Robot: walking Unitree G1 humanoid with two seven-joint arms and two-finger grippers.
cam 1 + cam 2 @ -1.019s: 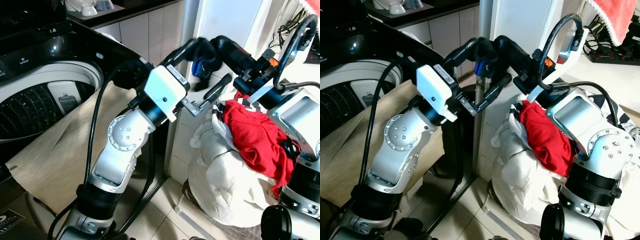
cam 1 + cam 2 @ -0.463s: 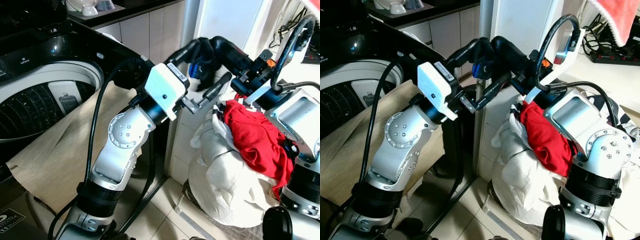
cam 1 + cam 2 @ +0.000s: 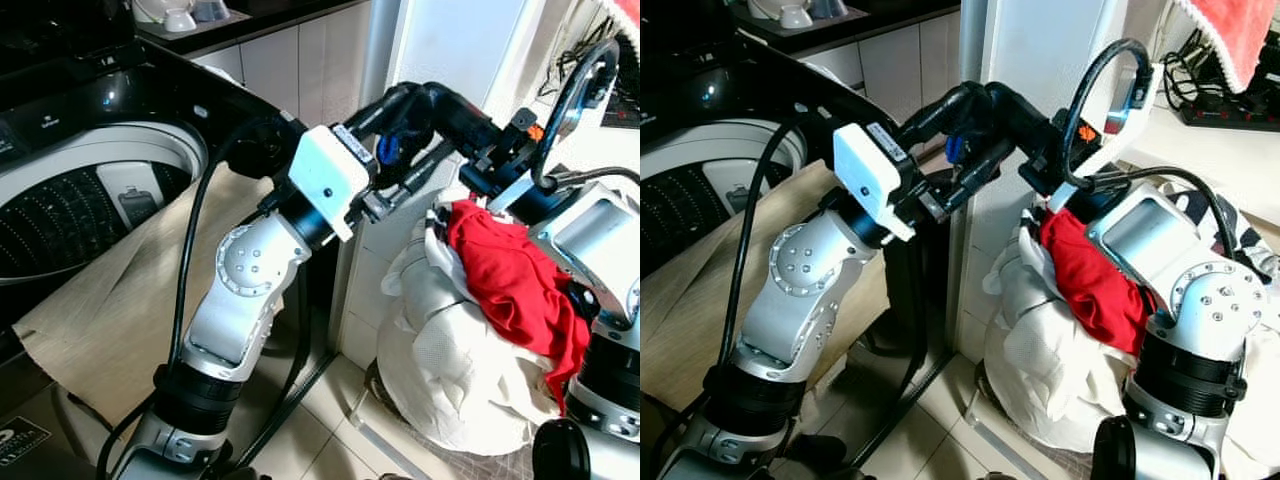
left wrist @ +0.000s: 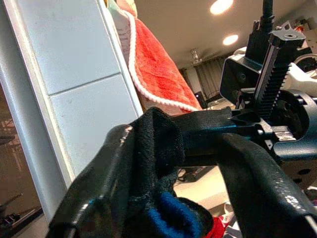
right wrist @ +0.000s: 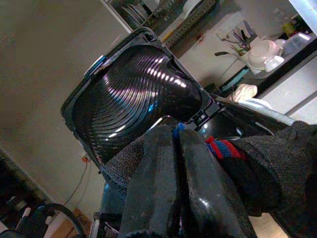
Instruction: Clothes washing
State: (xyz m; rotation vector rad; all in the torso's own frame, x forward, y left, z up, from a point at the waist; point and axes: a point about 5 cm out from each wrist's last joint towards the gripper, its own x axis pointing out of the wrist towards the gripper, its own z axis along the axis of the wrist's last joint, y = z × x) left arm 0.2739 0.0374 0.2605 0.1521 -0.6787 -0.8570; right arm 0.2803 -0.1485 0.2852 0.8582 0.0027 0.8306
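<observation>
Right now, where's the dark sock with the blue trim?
The dark sock is up in the air at the middle of the head views, pinched in the right gripper, above the red garment on the white laundry bag.

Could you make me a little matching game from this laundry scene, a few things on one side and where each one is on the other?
Things:
1. dark sock
2. red garment
3. beige cloth
4. washing machine drum

Places:
A. draped over the washer's front edge
B. on top of the white laundry heap
C. held in the right gripper
D. open, at the robot's left

Pairs: 1-C, 2-B, 3-A, 4-D
</observation>
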